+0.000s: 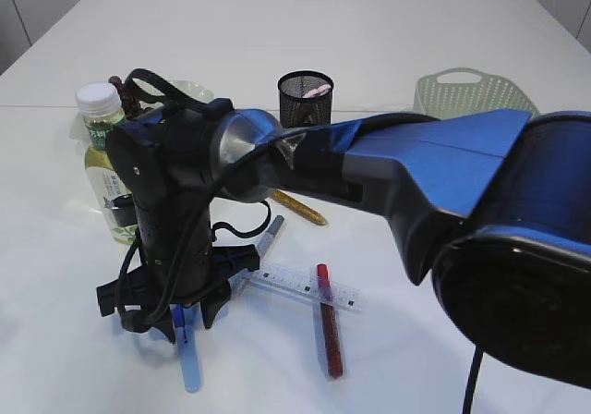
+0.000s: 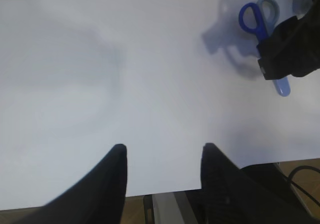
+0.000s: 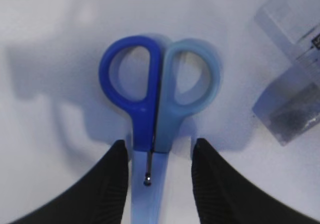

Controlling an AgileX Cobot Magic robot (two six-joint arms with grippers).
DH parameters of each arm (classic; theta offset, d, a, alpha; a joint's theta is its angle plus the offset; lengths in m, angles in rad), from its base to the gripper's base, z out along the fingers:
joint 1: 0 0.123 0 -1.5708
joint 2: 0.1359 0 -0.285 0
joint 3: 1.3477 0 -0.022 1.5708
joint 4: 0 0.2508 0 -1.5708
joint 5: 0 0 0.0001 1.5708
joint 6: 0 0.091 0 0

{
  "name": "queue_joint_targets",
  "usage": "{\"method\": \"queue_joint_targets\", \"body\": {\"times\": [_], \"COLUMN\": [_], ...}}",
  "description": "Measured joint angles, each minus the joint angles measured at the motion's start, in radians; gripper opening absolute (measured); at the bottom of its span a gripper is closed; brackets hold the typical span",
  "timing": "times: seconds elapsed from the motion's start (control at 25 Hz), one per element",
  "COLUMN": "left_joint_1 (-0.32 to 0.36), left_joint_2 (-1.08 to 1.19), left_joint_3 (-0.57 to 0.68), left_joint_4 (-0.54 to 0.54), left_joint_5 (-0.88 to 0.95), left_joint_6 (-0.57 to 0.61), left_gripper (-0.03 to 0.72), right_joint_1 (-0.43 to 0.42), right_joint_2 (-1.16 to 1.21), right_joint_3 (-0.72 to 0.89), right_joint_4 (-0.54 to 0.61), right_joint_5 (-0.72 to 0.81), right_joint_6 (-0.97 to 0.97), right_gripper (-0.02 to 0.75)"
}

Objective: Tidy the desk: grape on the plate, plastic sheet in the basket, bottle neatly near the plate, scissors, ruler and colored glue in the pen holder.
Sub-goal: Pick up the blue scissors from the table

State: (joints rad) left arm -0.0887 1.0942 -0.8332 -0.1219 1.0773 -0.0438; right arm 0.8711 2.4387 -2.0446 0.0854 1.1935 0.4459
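The right wrist view looks straight down on the scissors [image 3: 159, 109], which lie flat on the white table [image 3: 45, 29]. They have one dark blue handle and one light blue handle. The right gripper [image 3: 159, 184] is down over them, with its two black fingers about half open, one on each side of the shaft just below the handles. The fingers do not squeeze the scissors; a small gap shows on both sides. Beside them lies the clear ruler [image 3: 292, 104]. In the exterior view the bottle [image 1: 103, 160] stands at the left, and the black pen holder [image 1: 305, 98] and the green basket [image 1: 471, 95] stand far back. The left gripper [image 2: 162, 171] hangs half open over bare table, holding nothing.
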Motion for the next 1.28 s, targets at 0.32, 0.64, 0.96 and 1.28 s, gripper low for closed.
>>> {"method": "queue_joint_targets", "body": {"times": [0.32, 0.64, 0.96, 1.28], "left_joint_1": [0.000, 0.000, 0.000, 0.000], "left_joint_2": [0.000, 0.000, 0.000, 0.000], "left_joint_3": [0.000, 0.000, 0.000, 0.000], "left_joint_4": [0.000, 0.000, 0.000, 0.000], "left_joint_5": [0.000, 0.000, -0.004, -0.018], "left_joint_6": [0.000, 0.000, 0.000, 0.000], "left_gripper": [0.354, 0.354, 0.354, 0.354], "right_joint_1": [0.000, 0.000, 0.000, 0.000], "right_joint_2": [0.024, 0.026, 0.026, 0.015], "right_joint_3": [-0.017, -0.019, -0.021, -0.021], "right_joint_4": [0.008, 0.008, 0.008, 0.008], "right_joint_5": [0.000, 0.000, 0.009, 0.019], "right_joint_6": [0.000, 0.001, -0.035, -0.115], "right_gripper": [0.346, 0.205, 0.171, 0.170]}}
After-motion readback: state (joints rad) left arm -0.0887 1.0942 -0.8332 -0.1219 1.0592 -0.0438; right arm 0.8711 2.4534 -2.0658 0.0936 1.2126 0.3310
